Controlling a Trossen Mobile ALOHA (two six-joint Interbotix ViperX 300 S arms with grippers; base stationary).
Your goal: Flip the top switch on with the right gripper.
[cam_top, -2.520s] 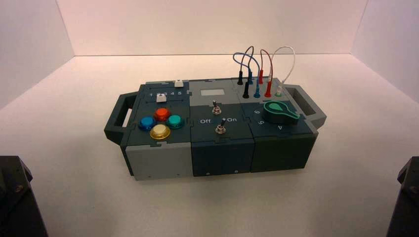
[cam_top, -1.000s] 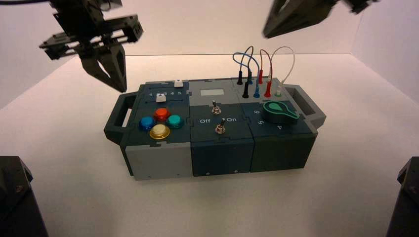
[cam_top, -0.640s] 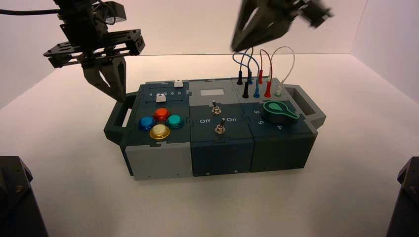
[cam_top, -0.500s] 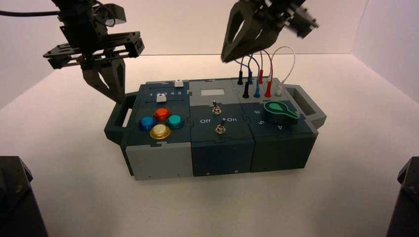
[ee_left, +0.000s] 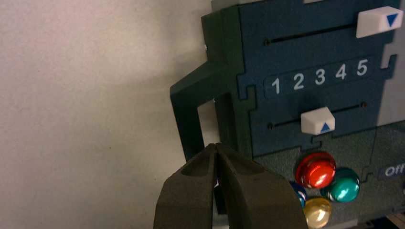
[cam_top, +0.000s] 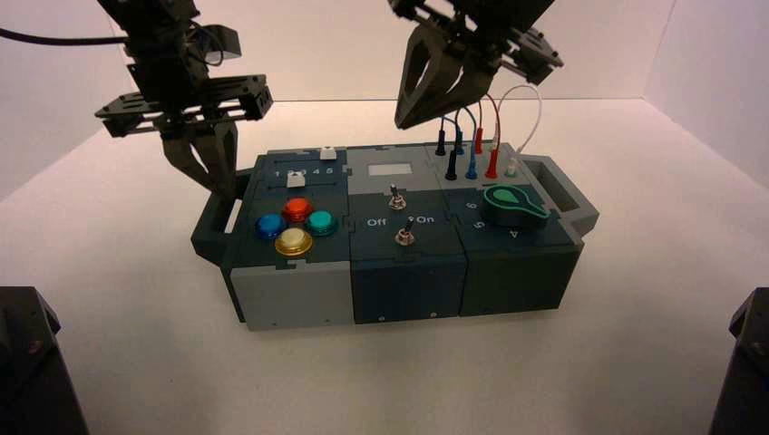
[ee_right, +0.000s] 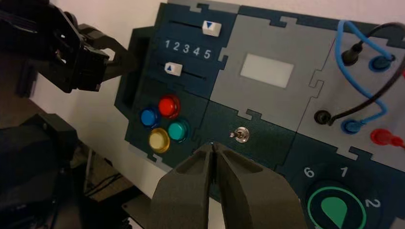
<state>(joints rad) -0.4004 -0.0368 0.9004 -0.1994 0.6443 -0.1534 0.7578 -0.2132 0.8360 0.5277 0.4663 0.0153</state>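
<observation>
The top switch (cam_top: 395, 194), a small silver toggle, stands on the box's dark middle panel just below the white display (cam_top: 388, 169). In the right wrist view the top switch (ee_right: 241, 135) leans toward the coloured buttons' side. My right gripper (cam_top: 399, 122) hangs shut above the box's back middle, well clear of the switch; its closed tips (ee_right: 213, 144) sit just short of the toggle. The second toggle (cam_top: 404, 236) stands nearer the front. My left gripper (cam_top: 223, 188) is shut over the box's left handle (ee_left: 191, 102), with its tips (ee_left: 216, 145) holding nothing.
Red, blue, teal and yellow buttons (cam_top: 295, 227) fill the left panel, with two white sliders (ee_left: 317, 120) behind them. A green knob (cam_top: 513, 206) and looped wires (cam_top: 472, 127) in jacks occupy the right panel. Dark arm bases (cam_top: 32, 362) sit at both front corners.
Both arms came into view from above. The right gripper swung left and down toward the box's middle. The left gripper sank toward the left handle.
</observation>
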